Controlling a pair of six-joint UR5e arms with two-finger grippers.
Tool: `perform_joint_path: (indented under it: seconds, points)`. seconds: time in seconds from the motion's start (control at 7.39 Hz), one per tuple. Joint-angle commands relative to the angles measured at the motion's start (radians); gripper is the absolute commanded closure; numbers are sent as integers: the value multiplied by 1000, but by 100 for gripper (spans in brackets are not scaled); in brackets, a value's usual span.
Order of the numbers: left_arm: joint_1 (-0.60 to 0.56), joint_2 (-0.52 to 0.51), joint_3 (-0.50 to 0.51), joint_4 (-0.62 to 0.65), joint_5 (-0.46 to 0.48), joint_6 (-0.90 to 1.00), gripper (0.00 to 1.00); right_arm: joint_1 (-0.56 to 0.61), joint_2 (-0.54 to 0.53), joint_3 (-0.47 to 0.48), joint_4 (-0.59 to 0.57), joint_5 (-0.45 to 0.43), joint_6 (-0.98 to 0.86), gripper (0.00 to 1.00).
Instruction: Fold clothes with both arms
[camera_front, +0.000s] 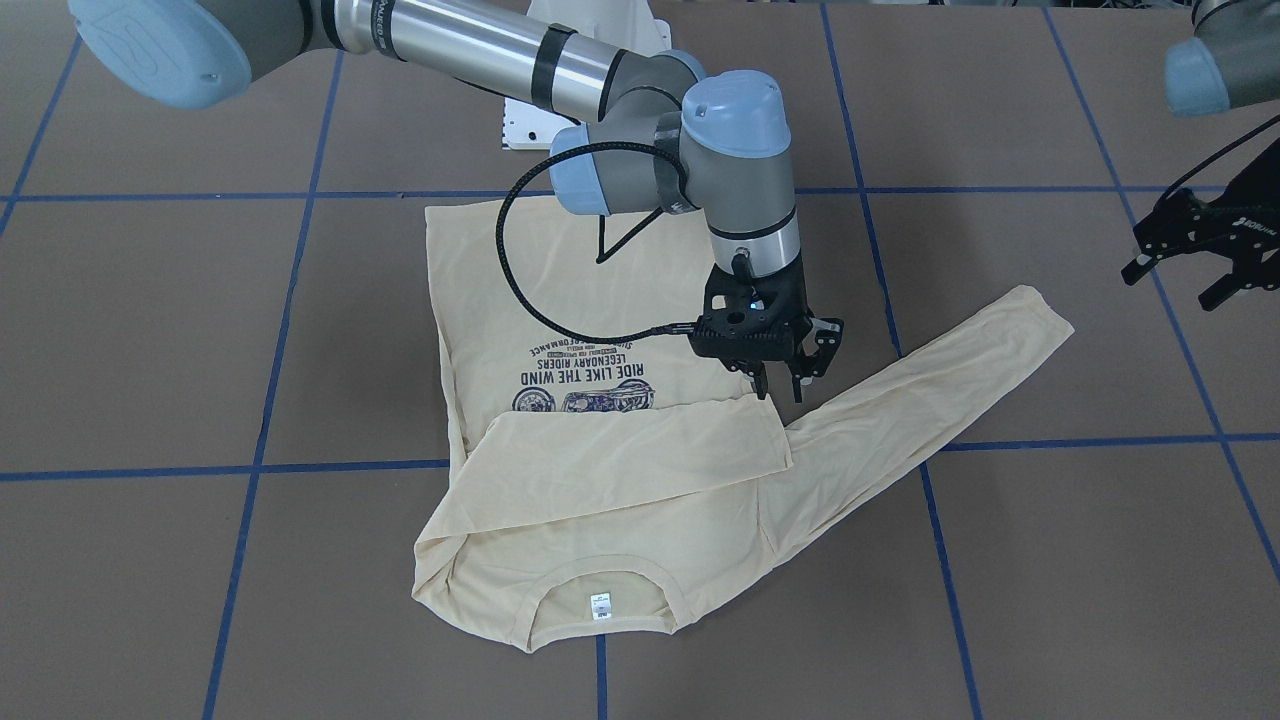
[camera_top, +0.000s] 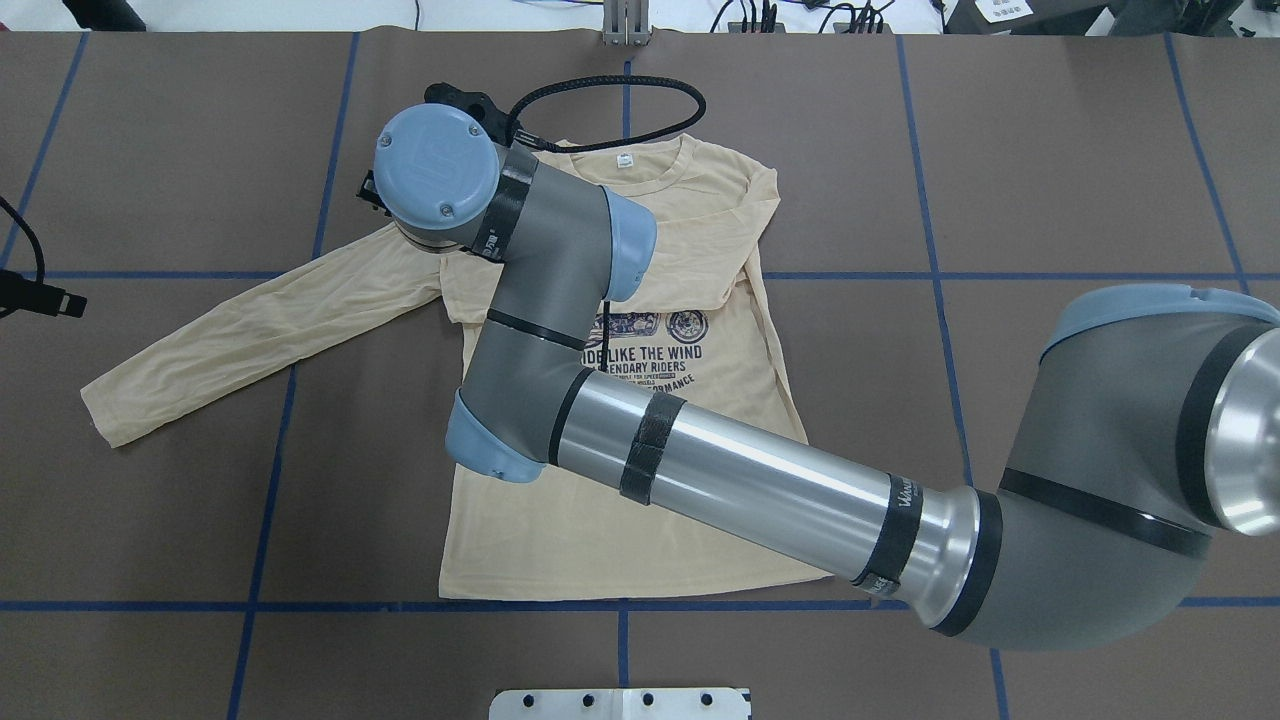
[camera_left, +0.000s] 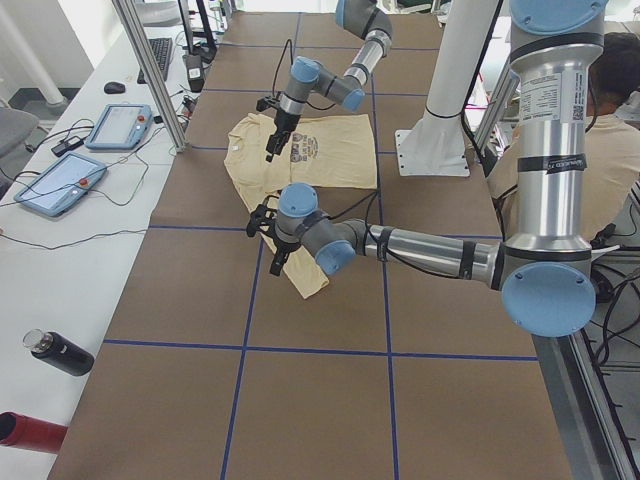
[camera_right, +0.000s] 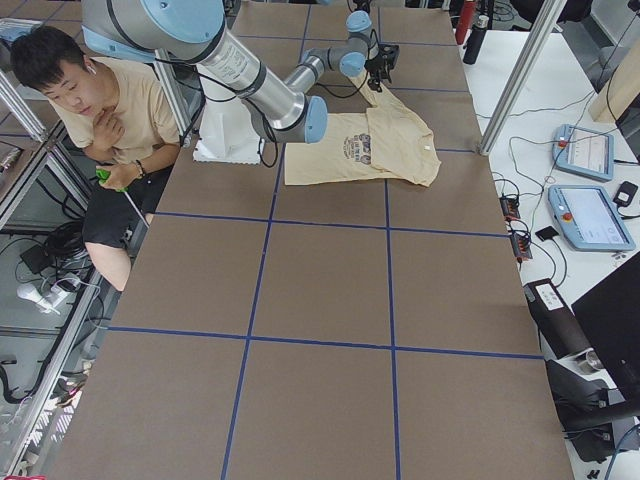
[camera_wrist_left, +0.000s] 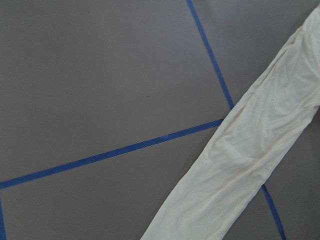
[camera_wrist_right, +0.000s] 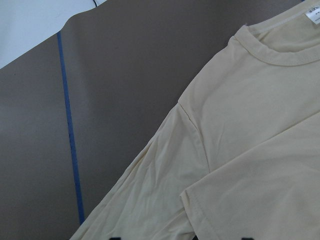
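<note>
The cream-yellow long-sleeved T-shirt (camera_front: 480, 300) lies flat on the brown table, print up, with its neck label (camera_front: 600, 606) toward the front-facing camera. One sleeve (camera_front: 630, 450) is folded across the chest below the print. The other sleeve (camera_front: 930, 390) stretches out sideways and also shows in the left wrist view (camera_wrist_left: 250, 165). My right gripper (camera_front: 779, 388) hangs open and empty just above the folded sleeve's cuff, near the armpit. In the overhead view it is hidden under its wrist. My left gripper (camera_front: 1180, 280) is open and empty, off the cloth beyond the outstretched sleeve's end.
The white pedestal base (camera_front: 540, 130) stands behind the shirt's hem. Blue tape lines (camera_front: 1000, 440) grid the table. A seated person (camera_right: 100, 110) is at the robot's side. Tablets (camera_left: 110, 125) and a black bottle (camera_left: 60, 352) lie on the white bench beside the table.
</note>
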Motion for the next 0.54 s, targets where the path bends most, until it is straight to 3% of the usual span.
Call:
perform_joint_path:
  seconds: [0.0, 0.27, 0.41]
  points:
    - [22, 15, 104, -20, 14, -4, 3, 17, -47, 36, -1, 0, 13, 0]
    - [24, 10, 165, -84, -12, -21, 38, 16, -83, 79, -3, 0, 12, 0]
    - [25, 10, 180, -84, -66, -21, 40, 16, -87, 81, -1, 0, 10, 0]
